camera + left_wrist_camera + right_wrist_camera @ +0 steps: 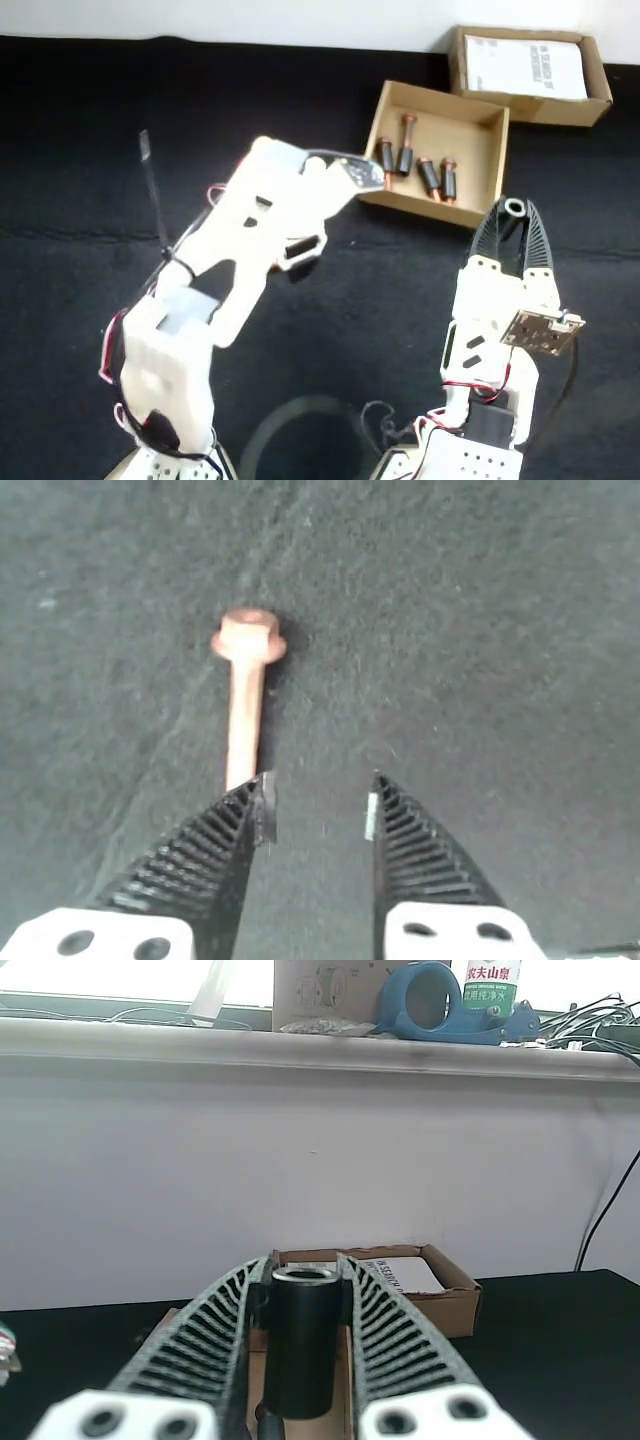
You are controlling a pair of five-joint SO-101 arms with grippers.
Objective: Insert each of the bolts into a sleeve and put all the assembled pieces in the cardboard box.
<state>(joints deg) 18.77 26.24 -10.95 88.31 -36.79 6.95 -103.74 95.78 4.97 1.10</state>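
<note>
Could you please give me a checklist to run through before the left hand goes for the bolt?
1. Left hand open: ok, jaws apart above the cloth.
2. Bolt centred between its fingers: not ok, the shank runs to one fingertip.
3. Right hand shut on the sleeve: ok.
4. Sleeve upright, open end up: ok.
5. Room in the cardboard box: ok, bare floor beside four assembled pieces.
</note>
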